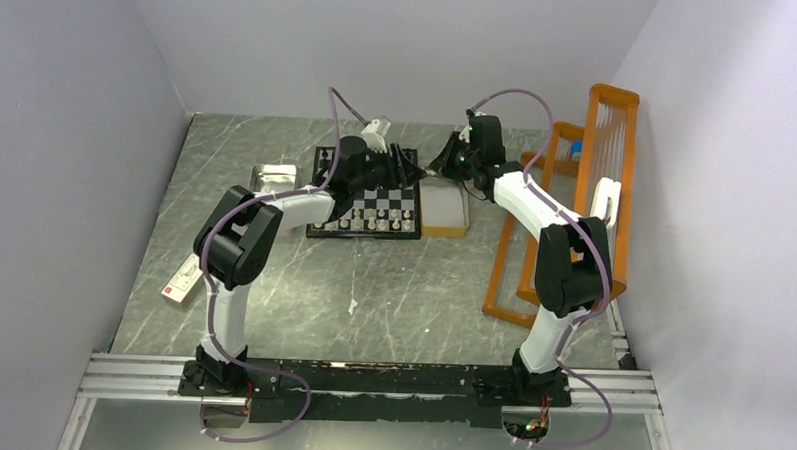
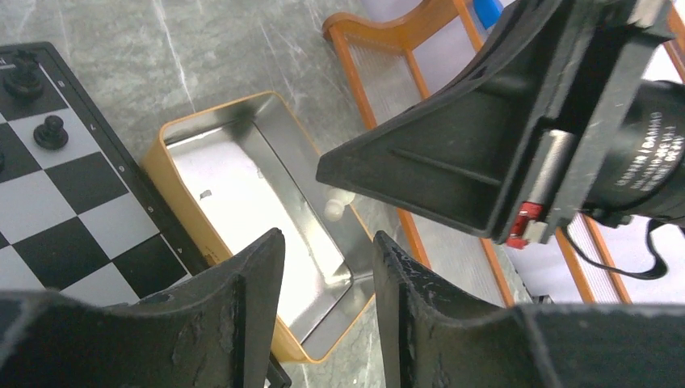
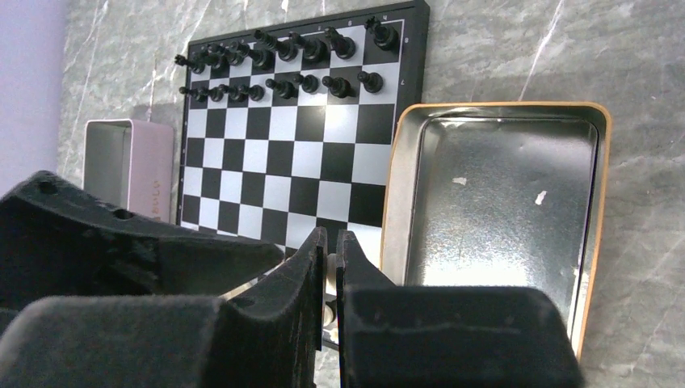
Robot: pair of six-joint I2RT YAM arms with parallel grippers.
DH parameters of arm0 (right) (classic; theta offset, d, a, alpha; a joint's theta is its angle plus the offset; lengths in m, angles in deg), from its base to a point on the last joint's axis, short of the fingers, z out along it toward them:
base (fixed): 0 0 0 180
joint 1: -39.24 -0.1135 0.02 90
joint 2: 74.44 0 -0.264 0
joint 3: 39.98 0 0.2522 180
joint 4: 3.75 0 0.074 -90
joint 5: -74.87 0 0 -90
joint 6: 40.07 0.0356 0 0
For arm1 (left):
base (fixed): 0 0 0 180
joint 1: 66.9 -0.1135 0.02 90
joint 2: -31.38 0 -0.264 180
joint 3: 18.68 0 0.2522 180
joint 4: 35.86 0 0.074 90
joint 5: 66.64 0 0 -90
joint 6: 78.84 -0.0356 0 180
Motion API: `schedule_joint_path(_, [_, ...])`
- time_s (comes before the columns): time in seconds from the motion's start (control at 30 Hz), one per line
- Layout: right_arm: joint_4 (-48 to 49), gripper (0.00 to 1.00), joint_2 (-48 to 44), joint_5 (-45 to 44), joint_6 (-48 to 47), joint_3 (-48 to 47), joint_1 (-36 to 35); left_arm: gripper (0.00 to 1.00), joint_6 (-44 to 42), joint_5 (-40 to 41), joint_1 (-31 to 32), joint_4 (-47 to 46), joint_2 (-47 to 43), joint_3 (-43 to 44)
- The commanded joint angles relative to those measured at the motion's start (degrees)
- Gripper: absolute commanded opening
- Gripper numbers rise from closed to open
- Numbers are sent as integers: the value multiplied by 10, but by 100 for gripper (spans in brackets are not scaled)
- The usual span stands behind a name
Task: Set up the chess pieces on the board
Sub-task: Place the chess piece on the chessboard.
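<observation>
Transfer step, by the look of it: one cream piece (image 3: 329, 275) on its way to the board (image 3: 275, 162). Clamped in the right gripper (image 3: 330, 246), jaws all but together on it, hanging high by the seam between the board's right edge and the tan tray (image 3: 602, 202) — over which of the two, hard to tell. From the left wrist view, just a pale blob under that gripper's tip, against the tray's side wall.

Left gripper (image 2: 327, 299) spread, nothing between its jaws, hovering near the board's far right corner, just beside the right gripper.

Black pieces (image 3: 283, 61) ranked in the two rows farthest from the arm bases, both rows looking filled. Cream pieces (image 1: 375, 221) along the near rows in the top view, too small to count, so no telling which squares lack a man. Probably late in the task.

Next move, as a judgement: close the left gripper on the piece and let go with the right, handing it over; after that, pick the vacant cream square, carry the piece across high enough to clear the standing men, lower it straight and upright, then part the jaws only a little — neighbours close on either side. Worth keeping the left arm there to take the piece, with both grippers crowding the same corner. Main risk: toppling a placed man.
</observation>
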Motion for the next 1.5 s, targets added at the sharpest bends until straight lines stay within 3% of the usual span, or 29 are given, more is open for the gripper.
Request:
schedule_joint_path(0.0, [11,7,-20,13,10,3,7,49,14,-27,6,-37,22,28])
schedule_joint_path(0.57, [16,7,-23,25,19,3,8,40,20,-33,14,-33,45,60])
schedule_joint_path(1.03, [17,10,-35,28,9,17,9,14,-10,-35,15,-6,30,64])
schedule_joint_path(1.27, [11,25,-49,26,4,24,9,10,-35,-28,14,33,7,64])
schedule_joint_path(1.47, [0,47,-73,12,-7,26,8,9,-76,-1,13,108,-31,50])
